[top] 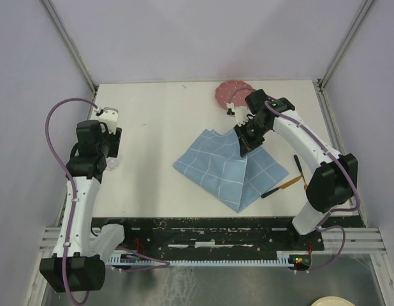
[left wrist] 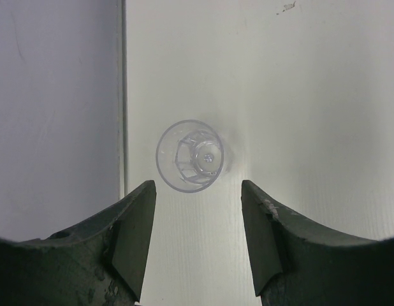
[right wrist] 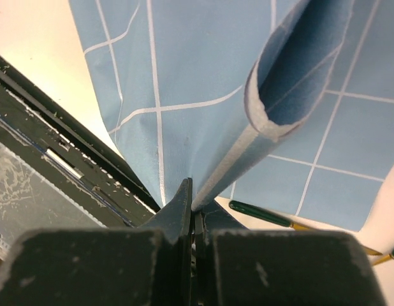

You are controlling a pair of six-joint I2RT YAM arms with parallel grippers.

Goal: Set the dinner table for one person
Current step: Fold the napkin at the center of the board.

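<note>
A blue grid-patterned placemat (top: 216, 167) lies half bunched on the white dinner table (top: 159, 121). My right gripper (top: 243, 148) is shut on the placemat's edge and holds a fold of it up off the table. In the right wrist view the cloth (right wrist: 184, 64) runs straight into the closed jaws of that gripper (right wrist: 196, 207). My left gripper (left wrist: 197, 204) stands open above the table near its left edge. A small clear cup (left wrist: 189, 155) stands upright just beyond its fingertips, untouched. From above the left gripper (top: 109, 152) hangs over that cup (top: 112, 164).
A pink speckled plate (top: 232, 94) sits at the back of the table behind the right wrist. Two dark-handled utensils (top: 298, 167) (top: 280, 187) lie right of the placemat; a green handle (right wrist: 261, 215) shows beside the cloth's edge. Grey walls close in left and right.
</note>
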